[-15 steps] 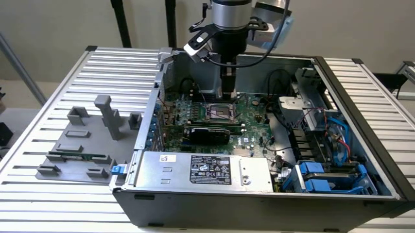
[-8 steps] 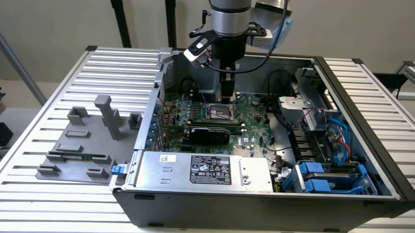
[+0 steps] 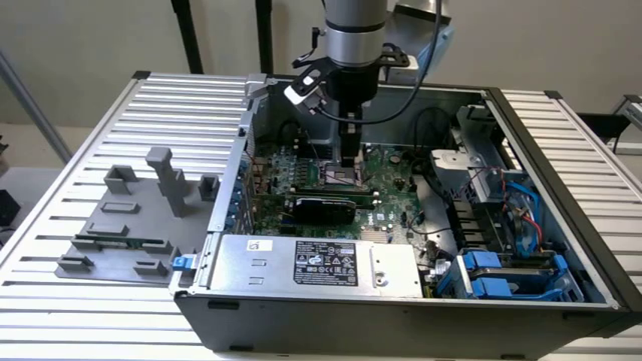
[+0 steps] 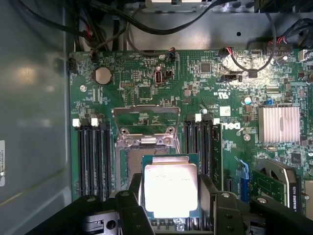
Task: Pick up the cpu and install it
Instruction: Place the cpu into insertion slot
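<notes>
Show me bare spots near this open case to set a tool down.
Free: the slatted table on the exterior view's left, between the grey fixture and the table's far edge; the slats on that view's right of the case. Crowded: inside the case, where the gripper holds the cpu over the motherboard.

Light: bright and even across the worktop [image 3: 191,98], exterior view.
Glare: cpu [image 4: 170,190] lid blown out white, wrist view.
Shadow: computer case [image 3: 401,316] interior darker.

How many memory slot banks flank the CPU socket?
2. One bank lies one side of the socket frame, the other bank opposite. The hand holding the cpu may hide parts.
</notes>
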`<state>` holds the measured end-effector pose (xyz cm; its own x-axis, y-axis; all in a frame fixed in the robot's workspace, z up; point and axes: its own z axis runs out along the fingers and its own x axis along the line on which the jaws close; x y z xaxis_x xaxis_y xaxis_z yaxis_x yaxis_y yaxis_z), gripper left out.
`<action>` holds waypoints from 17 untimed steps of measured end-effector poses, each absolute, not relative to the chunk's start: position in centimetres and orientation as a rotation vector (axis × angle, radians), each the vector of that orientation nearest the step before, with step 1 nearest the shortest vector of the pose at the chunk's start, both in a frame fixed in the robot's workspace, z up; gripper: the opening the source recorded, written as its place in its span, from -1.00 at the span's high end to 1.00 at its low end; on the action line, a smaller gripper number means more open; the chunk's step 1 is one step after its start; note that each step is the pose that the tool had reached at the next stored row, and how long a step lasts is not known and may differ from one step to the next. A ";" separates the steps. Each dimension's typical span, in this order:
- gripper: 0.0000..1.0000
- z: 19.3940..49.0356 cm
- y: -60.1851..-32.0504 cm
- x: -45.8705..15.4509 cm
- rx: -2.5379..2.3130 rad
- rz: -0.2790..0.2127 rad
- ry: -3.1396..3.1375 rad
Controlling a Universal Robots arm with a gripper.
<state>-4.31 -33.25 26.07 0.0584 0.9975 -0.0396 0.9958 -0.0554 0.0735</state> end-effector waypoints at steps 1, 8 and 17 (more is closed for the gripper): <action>-0.10 25.9 -33.2 -4.3 2.226 0.034 2.102; -0.10 24.9 -33.2 -4.4 2.239 0.060 2.113; -0.10 23.3 -33.0 -4.4 2.243 0.068 2.116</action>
